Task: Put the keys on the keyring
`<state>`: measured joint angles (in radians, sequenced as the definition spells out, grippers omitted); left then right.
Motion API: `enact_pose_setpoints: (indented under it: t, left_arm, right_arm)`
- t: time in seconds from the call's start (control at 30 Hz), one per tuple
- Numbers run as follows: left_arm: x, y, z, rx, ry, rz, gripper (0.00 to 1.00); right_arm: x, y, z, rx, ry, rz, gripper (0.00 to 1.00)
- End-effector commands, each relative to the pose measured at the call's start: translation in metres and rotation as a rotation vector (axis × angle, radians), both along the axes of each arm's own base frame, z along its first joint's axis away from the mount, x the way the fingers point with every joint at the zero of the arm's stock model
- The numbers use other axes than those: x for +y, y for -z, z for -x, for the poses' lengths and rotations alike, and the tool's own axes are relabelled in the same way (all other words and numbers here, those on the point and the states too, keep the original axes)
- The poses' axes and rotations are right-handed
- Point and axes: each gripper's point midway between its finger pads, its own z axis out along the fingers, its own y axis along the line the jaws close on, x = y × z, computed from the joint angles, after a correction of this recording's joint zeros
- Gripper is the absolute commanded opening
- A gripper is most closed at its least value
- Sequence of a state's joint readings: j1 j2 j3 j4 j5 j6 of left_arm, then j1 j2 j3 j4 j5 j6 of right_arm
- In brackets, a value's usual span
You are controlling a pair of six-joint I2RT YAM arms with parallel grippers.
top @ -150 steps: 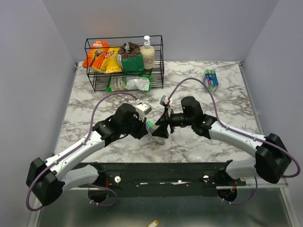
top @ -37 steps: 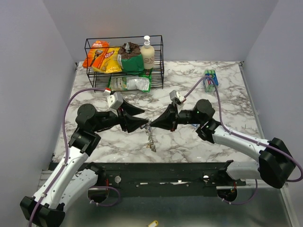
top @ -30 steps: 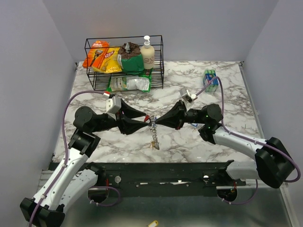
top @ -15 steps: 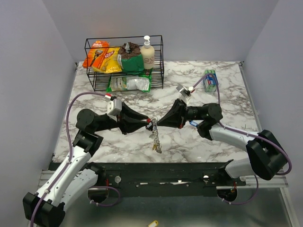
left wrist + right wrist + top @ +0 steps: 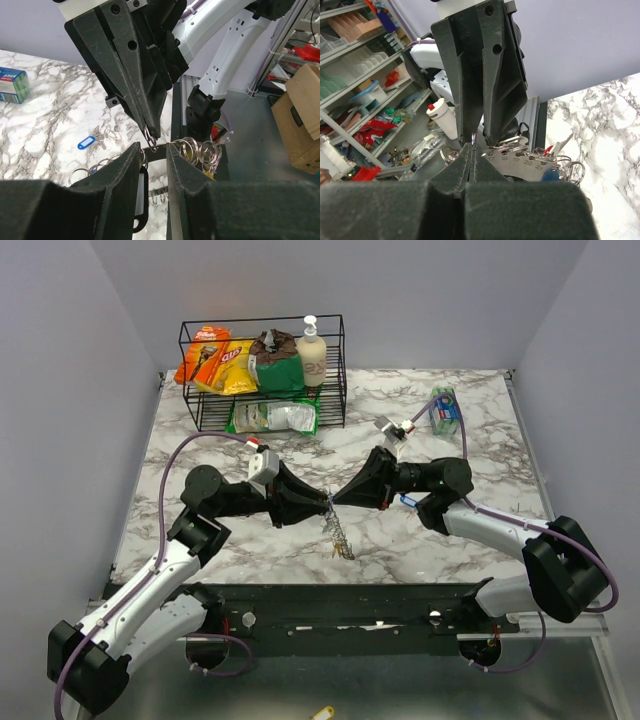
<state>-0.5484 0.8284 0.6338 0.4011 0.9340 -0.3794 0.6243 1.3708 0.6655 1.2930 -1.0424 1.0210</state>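
Observation:
Both grippers meet tip to tip above the table's middle. My right gripper (image 5: 336, 502) is shut on a thin silvery ring, the keyring (image 5: 150, 140), which shows edge-on (image 5: 473, 137) in the right wrist view. Below it hangs a bunch of small rings and keys (image 5: 340, 537), with a numbered metal plate (image 5: 520, 162) and red (image 5: 549, 149) and blue (image 5: 547, 175) tags. My left gripper (image 5: 155, 150) faces it with its jaws a narrow gap apart, the pinched ring at the gap's mouth. Silver rings (image 5: 197, 150) hang beside its right finger. One blue-tagged key (image 5: 408, 502) lies on the marble.
A black wire rack (image 5: 262, 370) with snack bags and a bottle stands at the back left. A blue-green box (image 5: 445, 408) lies at the back right. The table's near edge and the arm bases sit just below the hanging bunch.
My left gripper has moved right, up to the right gripper's tip, and its jaws have widened. The hanging bunch has drifted slightly right. The right gripper has shut.

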Motion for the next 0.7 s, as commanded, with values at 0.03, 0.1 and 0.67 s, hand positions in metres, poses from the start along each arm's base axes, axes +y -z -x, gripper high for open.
enact_pose_setpoints:
  t: [0.03, 0.1, 0.67]
  left_arm:
    - [-0.001, -0.011, -0.006, -0.038, -0.044, 0.004, 0.36]
    - [-0.002, -0.011, -0.008, -0.035, -0.053, 0.001, 0.35]
    - [-0.009, -0.007, -0.021, -0.023, -0.114, -0.063, 0.00]
  right_arm:
    - [-0.021, -0.055, 0.028, -0.346, -0.003, -0.247, 0.01]
    - [-0.021, -0.054, 0.027, -0.344, -0.002, -0.245, 0.01]
    - [-0.020, -0.047, 0.027, -0.324, -0.003, -0.232, 0.01]
